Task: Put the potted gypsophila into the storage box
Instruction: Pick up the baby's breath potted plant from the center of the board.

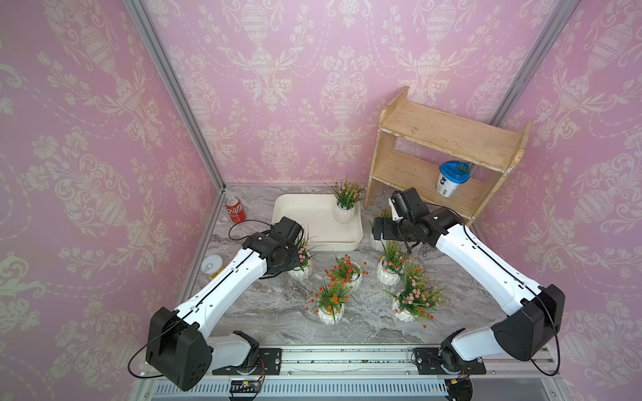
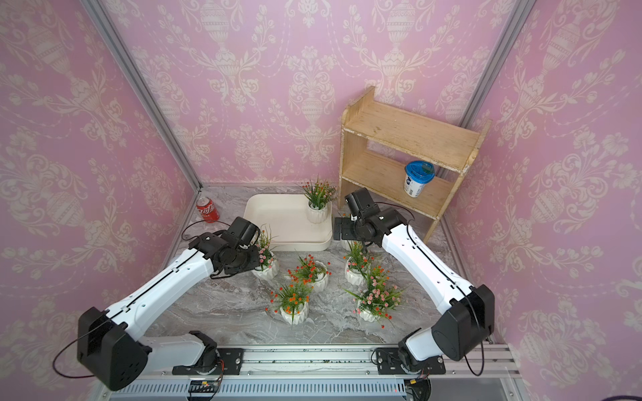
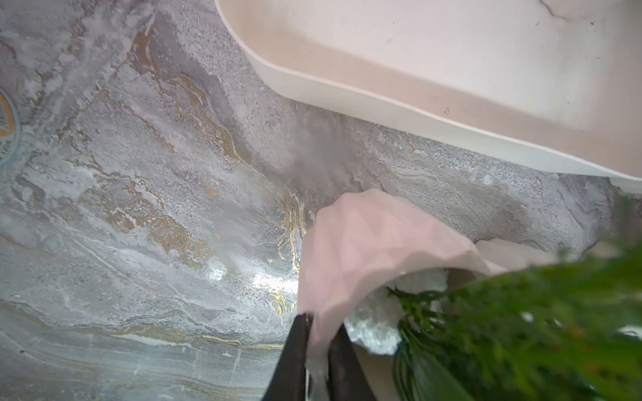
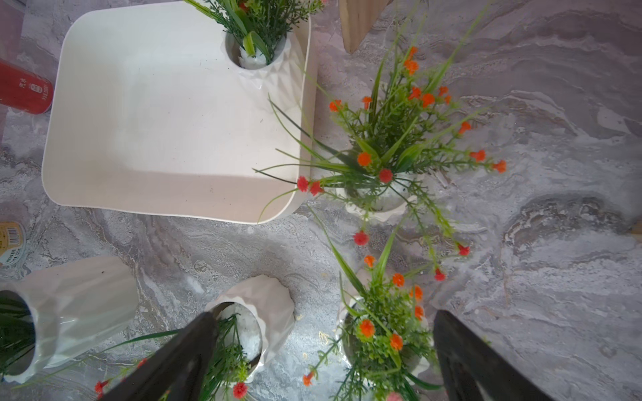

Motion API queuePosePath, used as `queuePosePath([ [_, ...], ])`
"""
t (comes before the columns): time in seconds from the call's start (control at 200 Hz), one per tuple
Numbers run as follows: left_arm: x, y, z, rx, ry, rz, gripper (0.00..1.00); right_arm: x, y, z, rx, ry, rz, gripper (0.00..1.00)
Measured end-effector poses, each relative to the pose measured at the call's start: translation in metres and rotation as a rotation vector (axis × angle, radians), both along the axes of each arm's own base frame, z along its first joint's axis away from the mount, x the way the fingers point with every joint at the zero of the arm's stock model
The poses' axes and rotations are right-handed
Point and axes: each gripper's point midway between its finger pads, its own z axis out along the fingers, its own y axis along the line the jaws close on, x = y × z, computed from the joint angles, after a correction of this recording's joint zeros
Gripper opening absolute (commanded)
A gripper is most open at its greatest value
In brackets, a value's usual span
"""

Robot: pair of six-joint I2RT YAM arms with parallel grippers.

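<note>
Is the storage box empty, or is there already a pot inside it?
Not empty. One potted gypsophila stands upright in the storage box, in the corner near the wooden shelf.

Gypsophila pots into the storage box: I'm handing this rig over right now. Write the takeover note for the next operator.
Left gripper: shut on the rim of a pink-blossomed pot just in front of the storage box; lifted or not, cannot tell.
Right gripper: open, empty, above an orange-blossomed pot on the marble table.
Done: one pot stands in the box's far right corner.
Left: six pots outside the box, the gripped one and five standing on the table.
</note>
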Motion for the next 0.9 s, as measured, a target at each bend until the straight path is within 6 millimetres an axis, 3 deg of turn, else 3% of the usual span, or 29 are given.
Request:
queuePosePath([
  [0.115, 0.011, -0.001, 0.025, 0.009, -0.038, -0.036, 0.0, -0.002, -0.018, 0.005, 0.002, -0.009, -0.028, 1.0],
  [0.25, 0.041, -0.012, 0.053, 0.019, -0.091, -0.081, 0.0, -0.008, -0.037, 0.009, 0.009, -0.021, -0.062, 0.99],
  [0.45, 0.089, -0.032, 0.071, 0.043, -0.135, -0.128, 0.0, -0.015, -0.053, 0.005, 0.014, -0.015, -0.084, 1.0],
  [0.625, 0.126, -0.051, 0.071, 0.049, -0.148, -0.152, 0.0, -0.018, -0.065, -0.003, 0.015, 0.004, -0.107, 1.0],
  [0.901, 0.168, -0.077, 0.034, 0.052, -0.096, -0.182, 0.0, -0.019, -0.083, -0.011, 0.021, 0.025, -0.142, 1.0],
])
